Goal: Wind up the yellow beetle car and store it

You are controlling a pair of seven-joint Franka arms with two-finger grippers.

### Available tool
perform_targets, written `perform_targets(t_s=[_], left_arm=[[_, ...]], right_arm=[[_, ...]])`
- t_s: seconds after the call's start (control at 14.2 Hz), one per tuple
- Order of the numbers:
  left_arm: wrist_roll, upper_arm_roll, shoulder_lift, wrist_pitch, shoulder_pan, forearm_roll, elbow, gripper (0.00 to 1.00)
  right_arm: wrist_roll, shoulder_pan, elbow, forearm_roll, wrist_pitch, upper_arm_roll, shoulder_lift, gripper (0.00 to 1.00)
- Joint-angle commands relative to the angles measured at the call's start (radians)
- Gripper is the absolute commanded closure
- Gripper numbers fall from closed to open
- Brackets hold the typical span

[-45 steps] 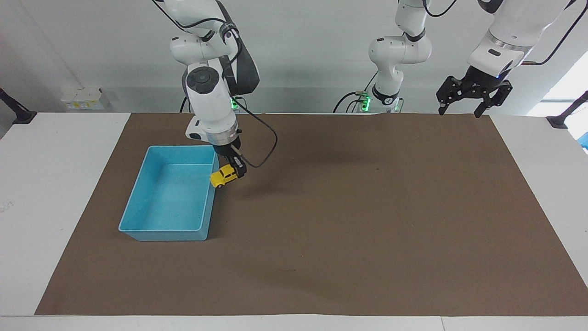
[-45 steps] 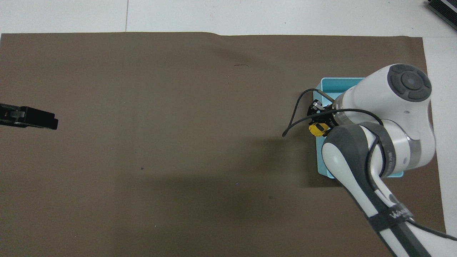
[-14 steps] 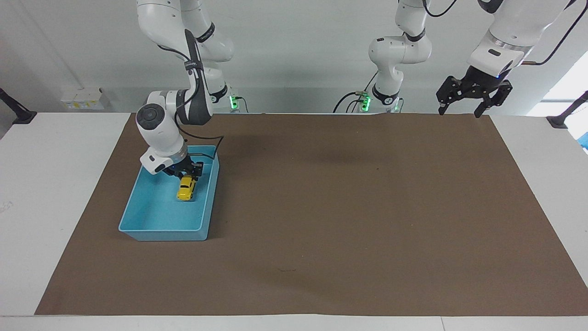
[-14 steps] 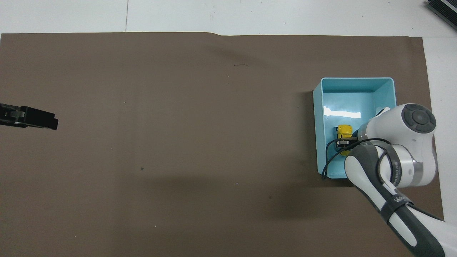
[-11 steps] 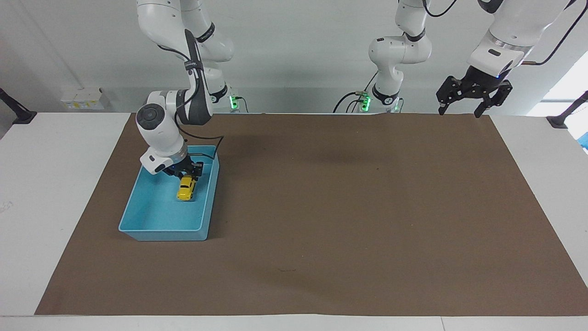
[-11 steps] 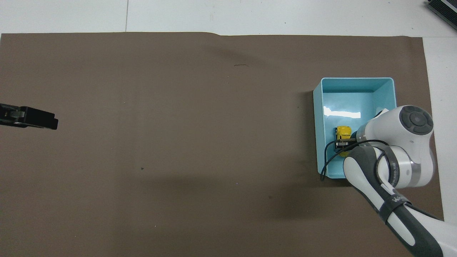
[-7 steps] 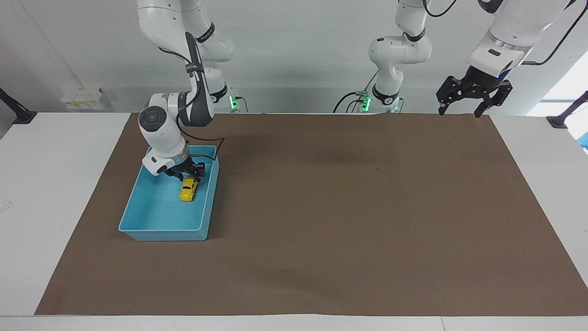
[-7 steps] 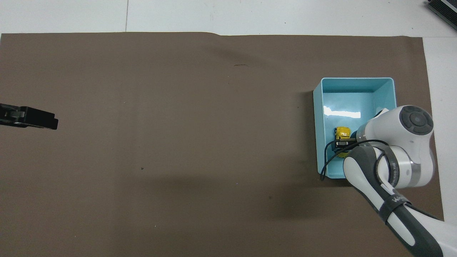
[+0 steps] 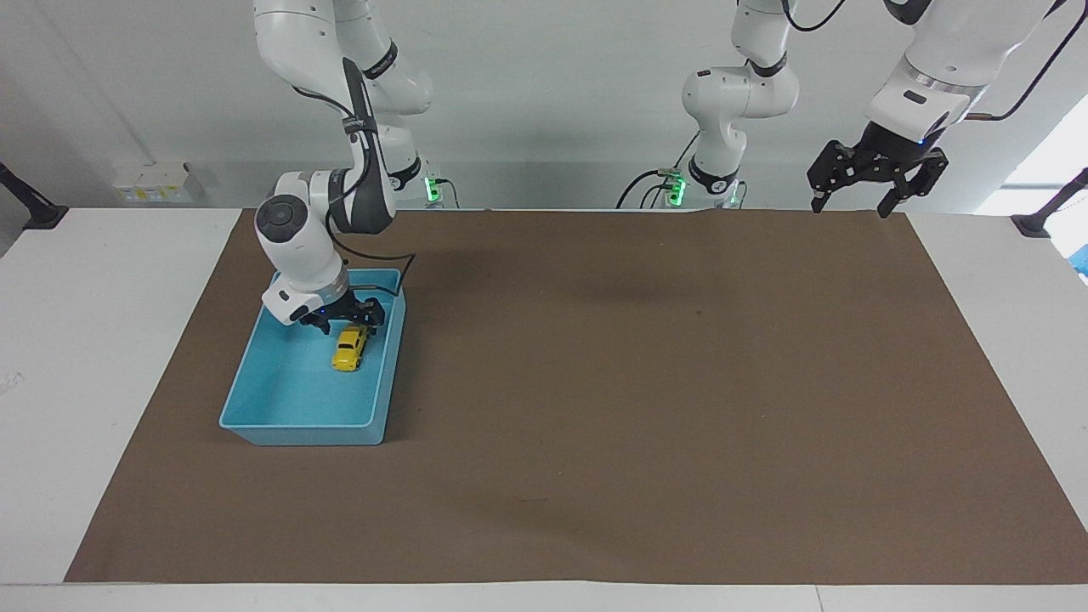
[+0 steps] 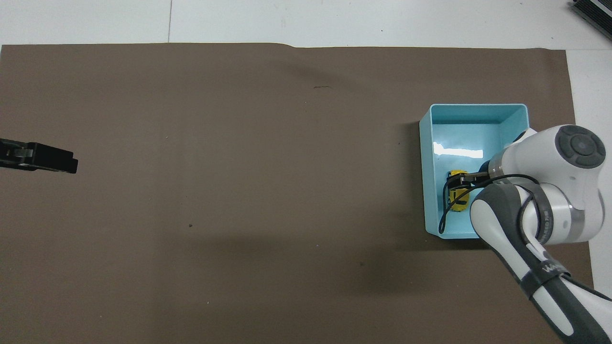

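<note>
The car (image 9: 349, 349) lies in the bin (image 9: 255, 399), the right hand (image 9: 348, 321) apart above it; only retreat remains, while the left hand (image 9: 875, 183) waits, fingers apart.

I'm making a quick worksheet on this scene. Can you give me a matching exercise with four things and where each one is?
Things:
1. yellow beetle car
2. right hand
3. left hand
4. blue bin

Places:
A. raised over the mat's corner at the left arm's end
B. on the brown mat, at the right arm's end
C. lying on the bin's floor
D. just above the car, inside the bin

Pairs: 1-C, 2-D, 3-A, 4-B
</note>
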Motion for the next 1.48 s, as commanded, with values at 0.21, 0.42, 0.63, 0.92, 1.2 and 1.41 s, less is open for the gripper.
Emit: perform_targets(t_s=[0.21,0.42,0.63,0.92,1.2,1.41], left_arm=[[0.008,-0.008,-0.015,-0.007,0.019,-0.012,-0.010,0.00],[0.008,-0.008,-0.015,-0.007,0.019,-0.012,-0.010,0.00],[0.008,-0.008,-0.015,-0.007,0.019,-0.012,-0.010,0.00],[0.008,-0.008,-0.015,-0.007,0.019,-0.012,-0.010,0.00],[0.008,-0.008,-0.015,-0.007,0.019,-0.012,-0.012,0.00],[0.008,-0.008,-0.015,-0.007,0.019,-0.012,-0.012,0.00]], right_arm=[[-0.012,-0.009,0.151,-0.007,-0.160,0.006,-0.027,0.00],[-0.012,-0.019,0.237,-0.004,-0.250,0.006,-0.022,0.00],[0.029,-0.020,0.320,0.014,-0.336,0.006,-0.024,0.00],[0.051,-0.019,0.418,0.014,-0.437,0.007,-0.027,0.00],[0.046,-0.011,0.533,0.045,-0.561,0.009,-0.028,0.00],[0.045,-0.011,0.596,0.039,-0.649,0.009,-0.020,0.00]])
